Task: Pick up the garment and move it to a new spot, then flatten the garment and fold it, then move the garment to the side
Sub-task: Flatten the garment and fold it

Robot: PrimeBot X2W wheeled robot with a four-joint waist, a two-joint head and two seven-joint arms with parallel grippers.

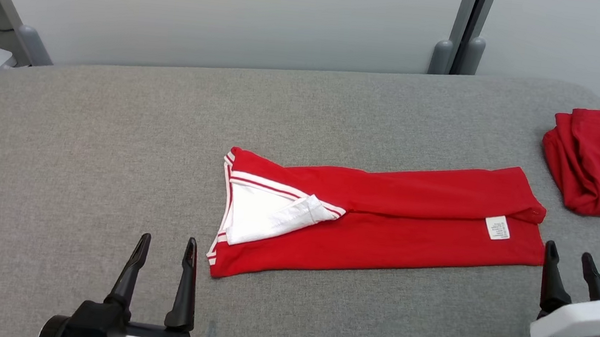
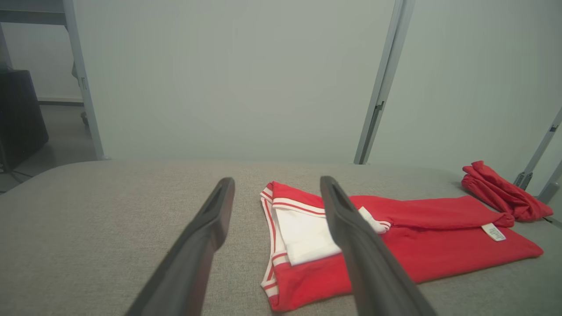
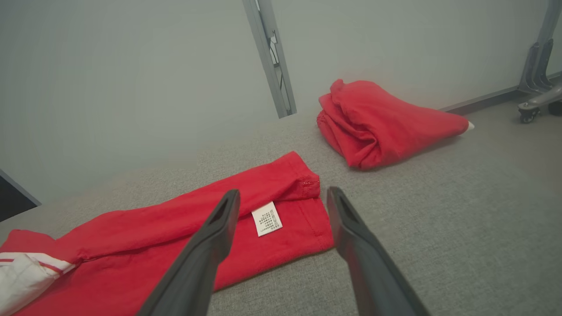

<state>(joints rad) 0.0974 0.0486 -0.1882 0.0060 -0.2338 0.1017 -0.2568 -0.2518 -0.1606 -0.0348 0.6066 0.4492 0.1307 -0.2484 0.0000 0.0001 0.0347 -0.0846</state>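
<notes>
The garment, a red top folded into a long band, lies flat across the middle of the head view, running from centre-left towards the right. Its white-striped neckline and a white inner panel sit at the band's left end. A small white label shows near the right end, just below a folded-over flap. The band rests on the grey padded table.

The left gripper rises from the lower left of the head view, its two dark fingers spread apart and holding nothing. Its tips stand just left of the garment's lower left corner, near it but apart. In the left wrist view this gripper frames the neckline end: the right-hand finger crosses in front of the white panel, and the rest of the cloth lies to the right of the tips.

The right gripper comes up at the lower right of the head view, also parted and empty, its tips just beside the garment's lower right corner. In the right wrist view this gripper has the label showing between its two fingers.

A second red bundle lies at the upper right edge of the table, apart from the band. Pale wall panels and a grey post stand behind.
</notes>
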